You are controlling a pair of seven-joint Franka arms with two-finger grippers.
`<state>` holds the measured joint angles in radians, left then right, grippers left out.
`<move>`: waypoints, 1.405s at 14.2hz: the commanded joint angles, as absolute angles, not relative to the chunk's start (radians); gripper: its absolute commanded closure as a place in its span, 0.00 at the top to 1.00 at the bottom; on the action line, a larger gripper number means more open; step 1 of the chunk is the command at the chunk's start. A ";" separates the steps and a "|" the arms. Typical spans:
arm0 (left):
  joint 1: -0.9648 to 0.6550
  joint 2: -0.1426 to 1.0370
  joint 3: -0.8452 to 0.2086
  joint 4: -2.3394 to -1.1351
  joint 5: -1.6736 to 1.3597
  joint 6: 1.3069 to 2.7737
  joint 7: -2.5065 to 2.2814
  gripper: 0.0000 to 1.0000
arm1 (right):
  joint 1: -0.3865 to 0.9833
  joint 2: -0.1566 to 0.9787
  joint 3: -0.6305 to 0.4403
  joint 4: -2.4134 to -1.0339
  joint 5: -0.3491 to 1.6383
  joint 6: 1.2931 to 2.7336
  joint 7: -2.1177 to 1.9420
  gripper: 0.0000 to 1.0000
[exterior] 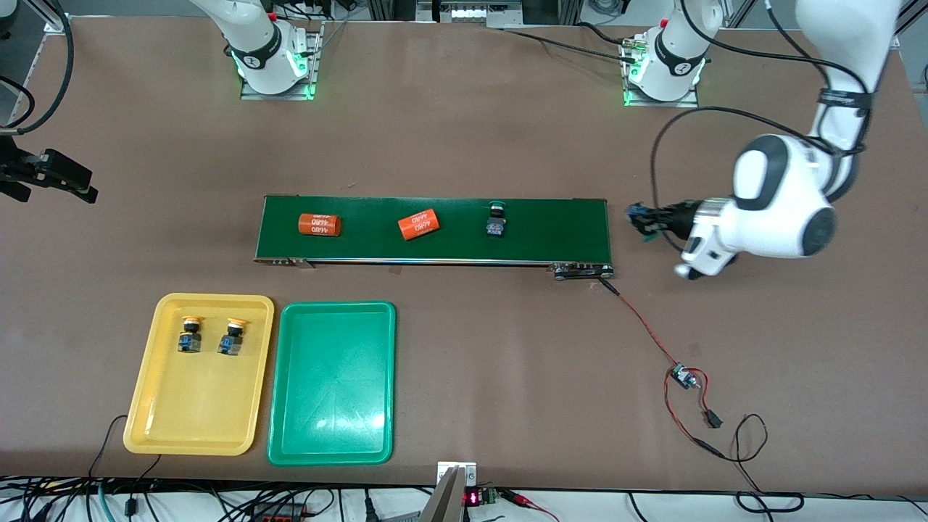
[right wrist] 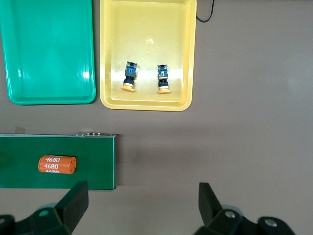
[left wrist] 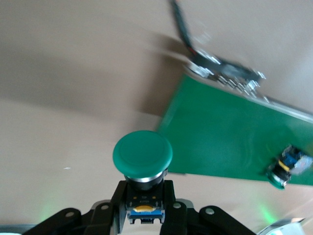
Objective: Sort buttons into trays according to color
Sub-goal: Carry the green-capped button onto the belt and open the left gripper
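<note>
So the left gripper [left wrist: 145,208] was clamped tight on a green-capped button [left wrist: 142,155], holding it up over the bare table just off the conveyor belt [exterior: 435,228] at the left arm's end. Looked to me like the carry step for a green one: picked, not yet delivered. Next move would be a short one: the green tray [exterior: 333,383] sat well away toward the right arm's end and nearer the front camera than the belt, so the arm would only have to move in over the belt's left-arm end, then set the button down there. The right gripper [right wrist: 142,208] hung with its fingers spread wide and nothing between them, over the table toward the right arm's end, just waiting. Count time: 4 buttons in all, 2 yellow-capped buttons [exterior: 191,334] [exterior: 232,337] lying side by side in the yellow tray [exterior: 196,417], 1 green one in the grip, and 1 more green-capped button on the belt [exterior: 496,220]. The green tray held 0. Also 2 orange cylinders [exterior: 320,225] [exterior: 420,225] with white print on the belt, which aren't part of the sort, and 2 trays side by side with a narrow gap between them.
</note>
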<state>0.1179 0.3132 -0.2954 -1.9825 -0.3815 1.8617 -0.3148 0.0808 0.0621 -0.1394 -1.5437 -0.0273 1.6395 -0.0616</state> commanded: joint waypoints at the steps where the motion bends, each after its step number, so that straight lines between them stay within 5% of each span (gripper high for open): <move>1: 0.031 0.344 -0.325 -1.963 -0.376 1.923 -0.302 0.24 | 0.075 0.064 -0.135 -1.545 -0.035 1.635 -0.051 1.00; 6: -0.052 0.391 -0.325 -1.968 -0.379 2.049 -0.092 0.25 | 0.074 0.064 -0.137 -1.554 -0.040 1.637 -0.051 1.00; 8: -0.093 0.394 -0.325 -1.970 -0.377 2.051 -0.084 0.36 | 0.071 0.066 -0.138 -1.554 -0.035 1.640 -0.049 1.00; 9: -0.095 0.396 -0.325 -1.970 -0.377 2.051 -0.084 0.60 | 0.071 0.066 -0.137 -1.554 -0.035 1.643 -0.049 1.00; 10: -0.095 0.396 -0.325 -1.974 -0.377 2.055 -0.083 1.00 | 0.071 0.066 -0.137 -1.554 -0.034 1.640 -0.048 1.00; 16: -0.061 0.278 -0.298 -1.965 -0.370 2.033 -0.101 1.00 | 0.072 0.101 -0.138 -1.551 -0.012 1.638 -0.051 1.00; 20: -0.046 0.223 -0.187 -1.916 -0.318 1.884 -0.100 1.00 | 0.087 0.124 -0.133 -1.554 -0.008 1.635 -0.031 1.00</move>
